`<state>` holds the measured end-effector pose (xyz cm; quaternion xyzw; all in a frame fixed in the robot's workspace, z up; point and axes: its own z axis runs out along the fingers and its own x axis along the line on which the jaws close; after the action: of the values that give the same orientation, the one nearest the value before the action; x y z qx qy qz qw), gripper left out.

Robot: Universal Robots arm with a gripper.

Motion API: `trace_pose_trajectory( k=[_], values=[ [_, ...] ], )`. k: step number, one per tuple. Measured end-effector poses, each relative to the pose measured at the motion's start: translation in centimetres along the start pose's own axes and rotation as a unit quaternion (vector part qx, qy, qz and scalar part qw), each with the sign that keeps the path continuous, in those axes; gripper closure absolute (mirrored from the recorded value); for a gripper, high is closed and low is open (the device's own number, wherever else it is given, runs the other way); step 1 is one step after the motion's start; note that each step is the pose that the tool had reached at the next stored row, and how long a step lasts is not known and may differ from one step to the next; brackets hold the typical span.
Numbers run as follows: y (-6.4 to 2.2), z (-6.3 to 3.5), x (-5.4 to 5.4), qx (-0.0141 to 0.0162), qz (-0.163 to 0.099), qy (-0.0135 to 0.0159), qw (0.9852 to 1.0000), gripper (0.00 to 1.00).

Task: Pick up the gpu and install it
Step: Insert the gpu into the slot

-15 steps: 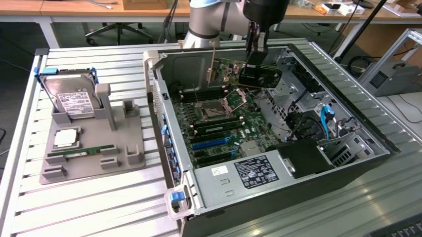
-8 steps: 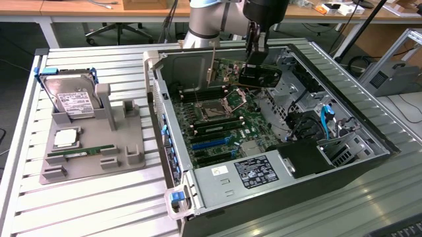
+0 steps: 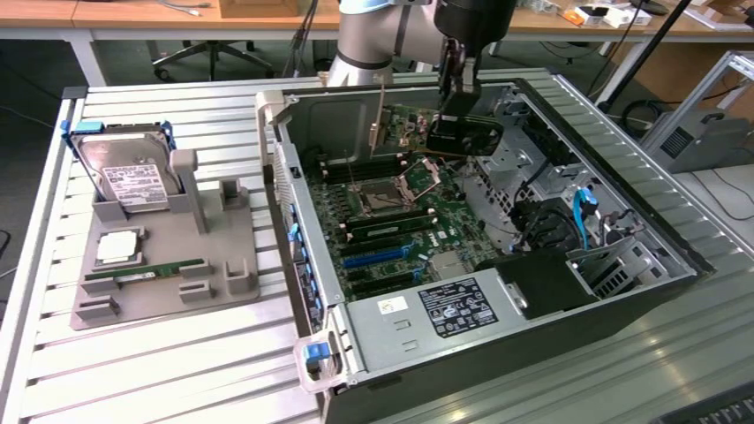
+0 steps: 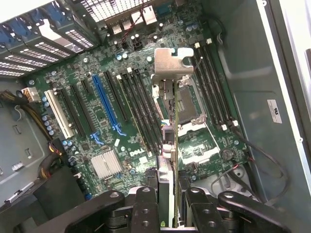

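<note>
The gripper [image 3: 454, 125] is clamped on one graphics card [image 3: 407, 128], its fingers part-way apart against the card's two faces. The card hangs on edge above the motherboard [image 3: 389, 221]. On the exterior view's left, the surface [image 3: 177, 371] carries one grey holder [image 3: 177, 296]. The holder contains one hard drive [image 3: 127, 177], one square chip [image 3: 118, 247] and one memory stick [image 3: 147, 272]. To the right stands one open computer case [image 3: 659, 238], with the card inside it.
</note>
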<state>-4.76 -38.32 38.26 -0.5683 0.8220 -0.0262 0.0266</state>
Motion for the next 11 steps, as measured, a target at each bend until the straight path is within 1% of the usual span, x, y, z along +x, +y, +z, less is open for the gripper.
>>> trace_pose_trajectory(
  k=[11],
  values=[
    [0.0,0.0,0.0,-0.0001,-0.011,-0.0008,0.9999,0.73]
  ],
)
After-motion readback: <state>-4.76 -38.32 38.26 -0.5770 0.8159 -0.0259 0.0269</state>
